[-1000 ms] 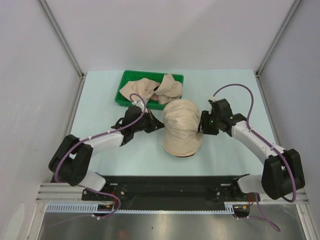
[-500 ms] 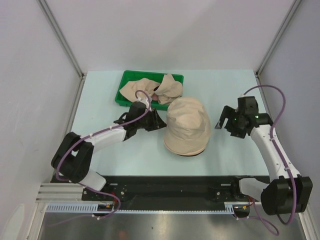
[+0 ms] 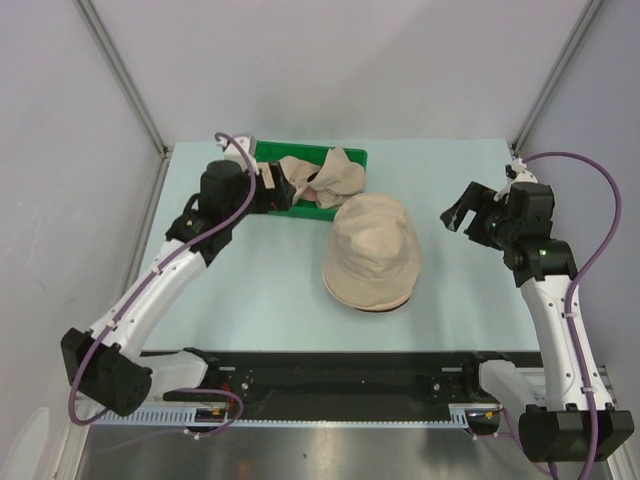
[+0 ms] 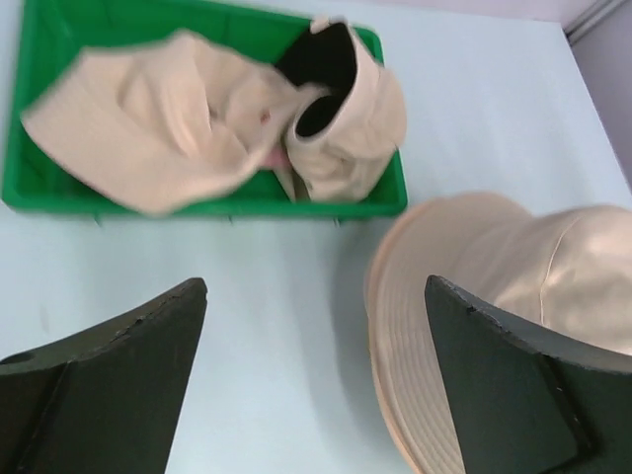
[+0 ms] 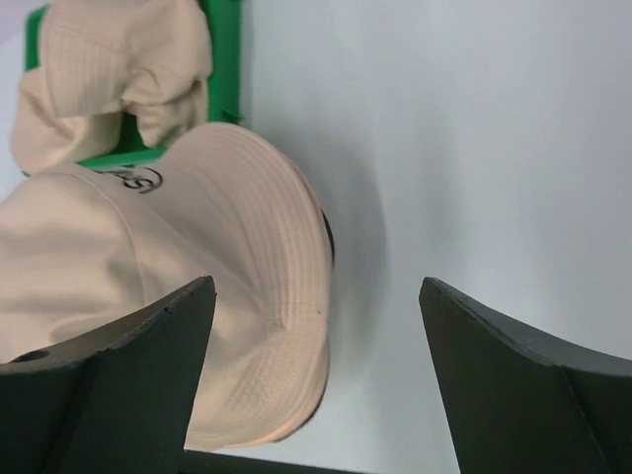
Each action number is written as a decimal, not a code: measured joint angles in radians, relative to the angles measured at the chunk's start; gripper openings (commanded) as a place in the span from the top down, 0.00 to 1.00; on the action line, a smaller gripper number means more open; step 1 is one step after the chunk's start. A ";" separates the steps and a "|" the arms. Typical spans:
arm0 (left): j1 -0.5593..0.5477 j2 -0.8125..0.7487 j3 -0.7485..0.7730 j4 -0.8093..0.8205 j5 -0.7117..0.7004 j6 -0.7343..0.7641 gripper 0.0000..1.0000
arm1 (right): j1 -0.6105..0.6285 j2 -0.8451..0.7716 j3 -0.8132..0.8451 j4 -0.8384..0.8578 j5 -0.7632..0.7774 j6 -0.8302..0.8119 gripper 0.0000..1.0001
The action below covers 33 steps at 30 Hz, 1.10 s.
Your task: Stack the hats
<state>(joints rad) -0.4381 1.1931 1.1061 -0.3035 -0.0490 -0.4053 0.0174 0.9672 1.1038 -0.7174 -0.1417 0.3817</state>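
One beige hat [image 3: 372,252] rests crown up in the middle of the table, with a dark rim showing under its near brim. It also appears as the hat [image 4: 513,267] and the hat [image 5: 148,276] in the wrist views. Two more crumpled hats [image 3: 318,177] lie in the green tray [image 3: 352,157]; one hat [image 4: 148,128] is folded flat and the other hat [image 4: 346,109] shows a black inside. My left gripper [image 3: 283,188] hovers open over the tray's near side, left gripper [image 4: 316,296] empty. Right of the hat, my right gripper [image 3: 460,208] is open and empty, right gripper [image 5: 316,291].
The green tray [image 4: 39,188] stands at the back of the pale blue table [image 3: 460,300]. White walls and metal frame posts [image 3: 125,80] enclose the table on three sides. The black mounting rail [image 3: 340,370] runs along the near edge.
Both grippers opened and drew away from the middle hat. The left arm swung back toward the tray, the right arm moved out to the right. The hat settled on the table.
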 measured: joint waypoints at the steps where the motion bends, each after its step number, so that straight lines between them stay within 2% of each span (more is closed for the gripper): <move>1: 0.000 0.021 0.042 -0.001 -0.009 0.044 0.04 | 0.000 0.000 -0.004 0.019 -0.014 0.004 0.11; 7: 0.000 0.259 0.256 0.055 0.046 0.232 0.11 | 0.000 0.001 -0.014 0.078 -0.059 0.014 0.11; 14: 0.000 0.524 0.405 0.086 0.171 0.276 0.21 | 0.000 0.017 -0.026 0.098 -0.059 0.019 0.11; 23: 0.000 0.694 0.528 0.100 0.264 0.273 0.27 | 0.000 0.091 -0.026 0.117 -0.060 0.044 0.11; 31: 0.000 0.768 0.574 0.100 0.277 0.271 0.24 | -0.001 0.097 -0.026 0.124 -0.058 0.047 0.11; 33: 0.000 0.782 0.583 0.095 0.273 0.272 0.27 | -0.001 0.101 -0.026 0.124 -0.058 0.047 0.11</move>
<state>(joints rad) -0.4381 1.9755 1.6886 -0.2089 0.2241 -0.1337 0.0162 1.0687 1.0782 -0.5930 -0.1997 0.4286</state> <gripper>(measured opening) 0.756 0.889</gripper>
